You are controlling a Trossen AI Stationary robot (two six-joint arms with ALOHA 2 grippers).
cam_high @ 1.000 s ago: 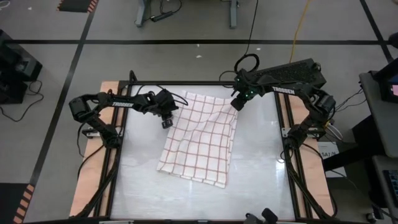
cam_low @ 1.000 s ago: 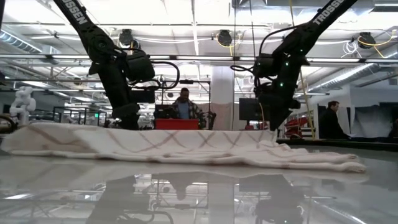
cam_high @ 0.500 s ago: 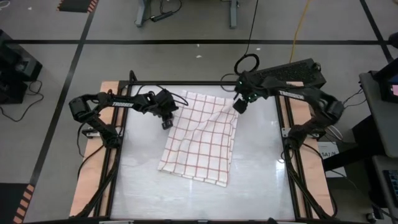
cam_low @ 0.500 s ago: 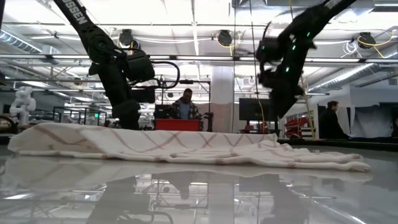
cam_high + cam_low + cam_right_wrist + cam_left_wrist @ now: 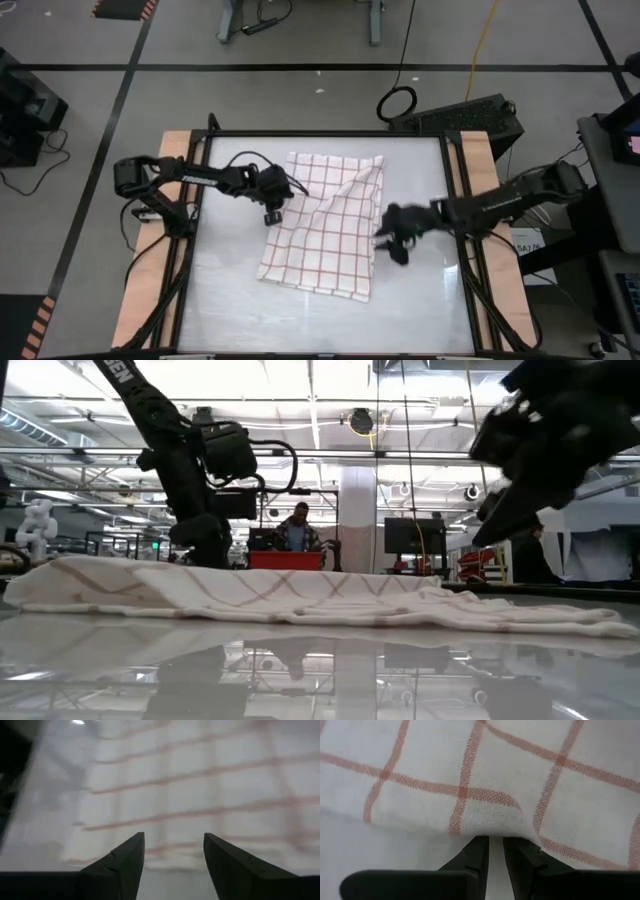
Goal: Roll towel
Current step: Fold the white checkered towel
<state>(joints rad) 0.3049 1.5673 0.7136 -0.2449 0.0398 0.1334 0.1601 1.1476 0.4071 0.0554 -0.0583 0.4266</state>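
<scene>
The towel [image 5: 328, 225] lay spread on the table [image 5: 420, 310], slightly rumpled, its far edge close to the table's far rim and a fold running across its right half. From my remote station, I saw the left gripper [image 5: 270, 212] down at the towel's left edge, toward the far corner, its fingers [image 5: 475, 857] nearly pressed together and touching the cloth's hem, which bunched just ahead of the tips. The right gripper [image 5: 392, 250] hung above the table just beside the towel's right edge, toward the near corner, its fingers [image 5: 125, 857] spread apart and holding nothing. In the low view a person [image 5: 300, 530] stood in the room beyond the table.
</scene>
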